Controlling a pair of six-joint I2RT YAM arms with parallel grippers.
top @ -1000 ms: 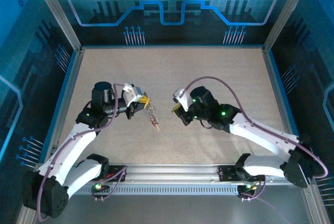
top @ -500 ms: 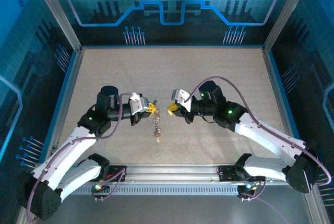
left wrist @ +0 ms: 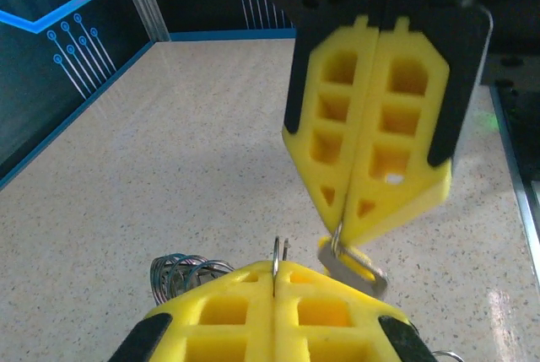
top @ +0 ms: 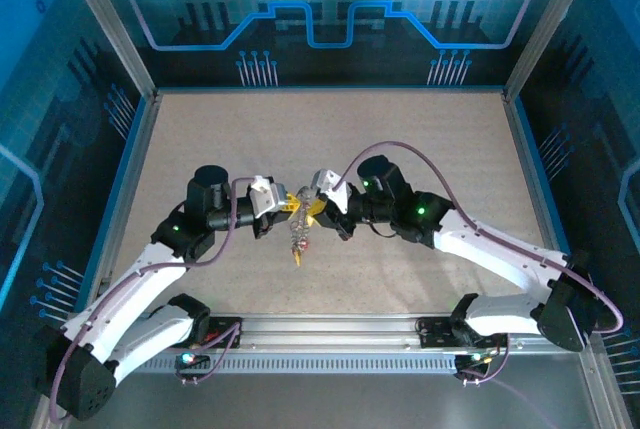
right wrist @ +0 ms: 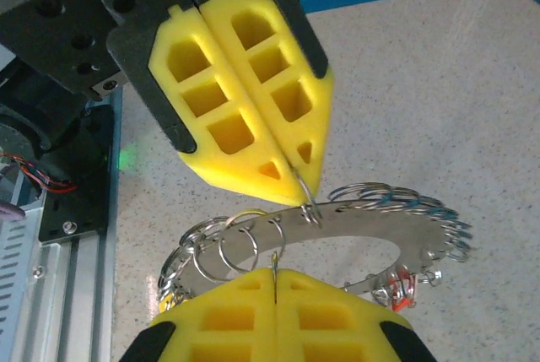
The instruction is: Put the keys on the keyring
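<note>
keyring: flat silvery band, face-on in the right wrist view, long axis running side to side, with small split rings and a red tag strung round it. In the top view the keyring hangs well above the table, mid-workspace, below the point where the two arms meet.

left gripper: jaws fully closed, tips pinching a thin wire loop on the band's upper edge. It carries the ring.

right gripper: jaws fully closed too, nipping a wire loop with a flat silver key dangling under the tips. Can't tell whether that loop is already threaded on the band.

Key relation: the tips point at each other, nearly touching, with the band lying crosswise between them. The key sits just at the band's near edge on the right-arm side, so the right arm does the feeding and the left only holds. Likely step: working the key's loop onto the ring.
</note>
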